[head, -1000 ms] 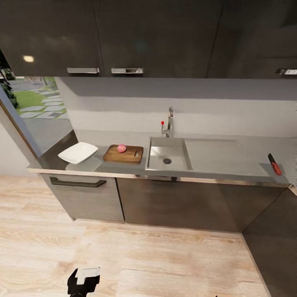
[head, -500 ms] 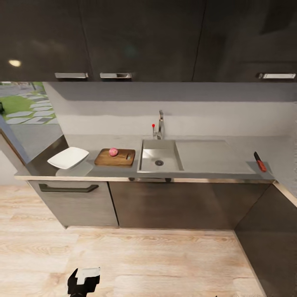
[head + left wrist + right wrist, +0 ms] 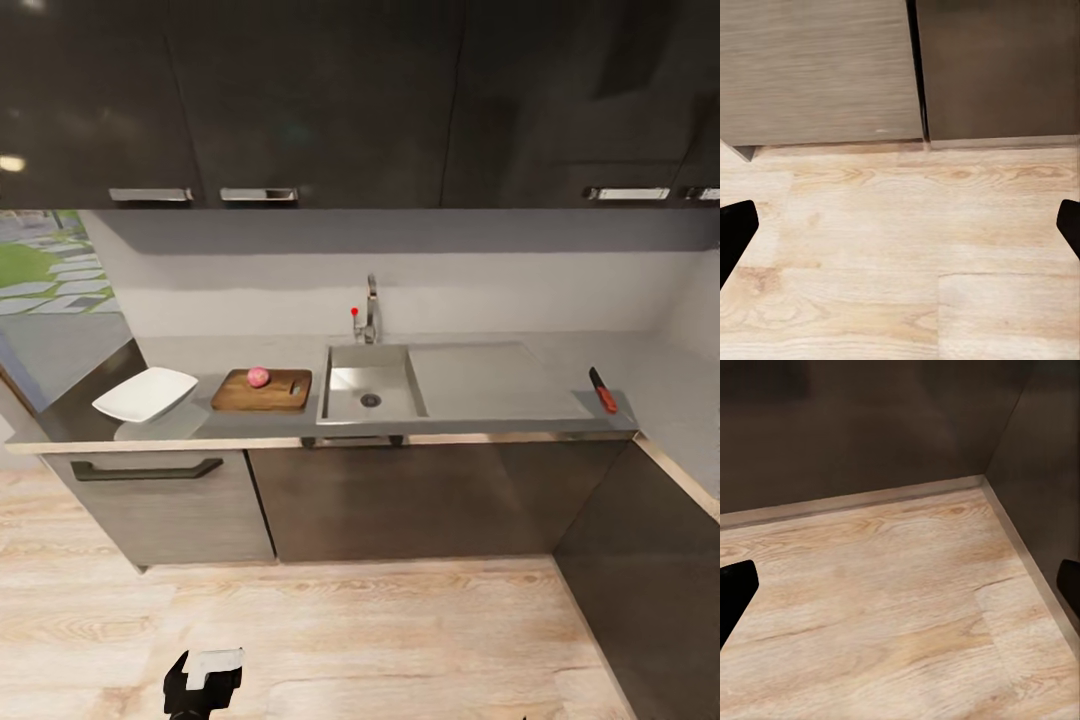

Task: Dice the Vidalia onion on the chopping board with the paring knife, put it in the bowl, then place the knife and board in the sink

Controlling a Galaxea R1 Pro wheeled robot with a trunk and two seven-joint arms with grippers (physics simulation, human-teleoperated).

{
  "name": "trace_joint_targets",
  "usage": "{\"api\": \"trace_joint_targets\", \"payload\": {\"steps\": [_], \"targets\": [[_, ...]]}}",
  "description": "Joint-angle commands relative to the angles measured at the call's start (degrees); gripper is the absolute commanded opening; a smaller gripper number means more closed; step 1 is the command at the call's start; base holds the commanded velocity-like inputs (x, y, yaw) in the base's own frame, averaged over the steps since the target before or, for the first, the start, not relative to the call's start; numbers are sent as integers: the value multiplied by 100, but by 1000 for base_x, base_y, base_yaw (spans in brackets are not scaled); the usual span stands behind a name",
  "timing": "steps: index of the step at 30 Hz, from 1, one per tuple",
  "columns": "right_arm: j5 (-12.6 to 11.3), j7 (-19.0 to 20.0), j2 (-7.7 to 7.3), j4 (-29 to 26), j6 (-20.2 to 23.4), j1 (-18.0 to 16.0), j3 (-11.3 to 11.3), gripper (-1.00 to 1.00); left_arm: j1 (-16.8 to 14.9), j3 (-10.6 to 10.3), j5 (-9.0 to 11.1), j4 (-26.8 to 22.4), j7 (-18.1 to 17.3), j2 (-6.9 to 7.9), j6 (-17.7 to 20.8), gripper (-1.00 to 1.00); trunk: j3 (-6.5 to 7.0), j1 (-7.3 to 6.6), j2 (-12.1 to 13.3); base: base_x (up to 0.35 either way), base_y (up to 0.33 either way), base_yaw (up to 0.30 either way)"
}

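One onion point(image 3: 258, 376) on one chopping board point(image 3: 262, 391), beside sink point(image 3: 371, 382). One bowl point(image 3: 146, 394) left. One paring knife point(image 3: 602, 390) far right on countertop point(image 3: 500, 400). Left gripper point(image 3: 900, 225) spread wide; right gripper point(image 3: 900, 592) spread wide, both over floor point(image 3: 350, 630).

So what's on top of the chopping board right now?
A single pinkish-red onion sits on the board, toward its back edge, uncut as far as this distance shows. The knife lies far off, at the countertop's right end. The board's underside is hidden.

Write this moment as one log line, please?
stage: away from counter | onion: on board | knife: counter right end | bowl: left of board | left claw: open, empty | right claw: open, empty
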Motion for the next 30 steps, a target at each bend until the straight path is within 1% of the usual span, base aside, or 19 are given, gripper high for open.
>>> {"api": "trace_joint_targets", "payload": {"steps": [1, 30], "targets": [[59, -1, 0, 6, -20, -7, -48, 100, -11, -51, 15, 23, 24, -1, -31, 100, -2, 4, -11, 0, 0, -10], [59, 0, 0, 6, -21, -5, -48, 100, -11, -50, 17, 23, 24, -3, -31, 100, 259, 4, -11, 0, 0, -1]]}}
